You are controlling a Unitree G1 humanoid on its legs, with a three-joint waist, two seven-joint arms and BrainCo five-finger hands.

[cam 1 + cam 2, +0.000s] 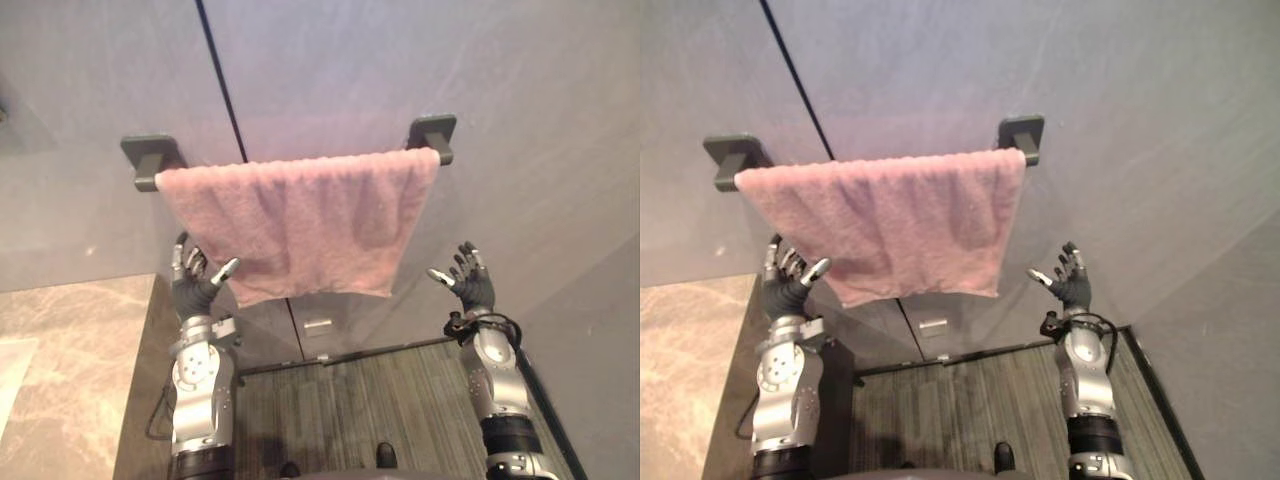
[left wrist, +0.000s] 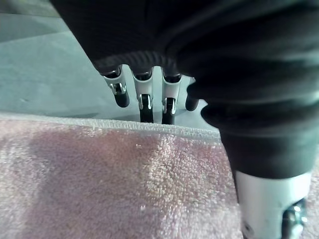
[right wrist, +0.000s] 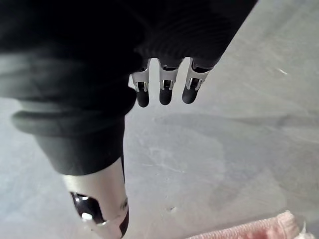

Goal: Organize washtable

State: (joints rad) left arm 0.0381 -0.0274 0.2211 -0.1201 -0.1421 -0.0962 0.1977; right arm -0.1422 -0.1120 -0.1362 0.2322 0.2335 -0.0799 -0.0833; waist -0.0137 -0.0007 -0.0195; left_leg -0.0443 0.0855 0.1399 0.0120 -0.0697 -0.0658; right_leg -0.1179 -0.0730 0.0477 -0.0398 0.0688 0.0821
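A pink towel (image 1: 300, 225) hangs spread over a dark wall rail (image 1: 432, 135) on the grey wall. My left hand (image 1: 195, 283) is raised beside the towel's lower left corner, fingers relaxed and open, holding nothing. In the left wrist view the towel (image 2: 114, 184) and its hemmed edge lie close under the left fingers (image 2: 144, 102), apart from them. My right hand (image 1: 470, 281) is raised to the right of the towel, a gap away from its lower right corner, fingers spread open and empty. A corner of the towel (image 3: 259, 230) shows in the right wrist view.
A beige marble countertop (image 1: 70, 370) lies at the lower left. Grey striped floor (image 1: 400, 400) runs between my arms below the wall. A small metal plate (image 1: 318, 327) sits low on the wall under the towel.
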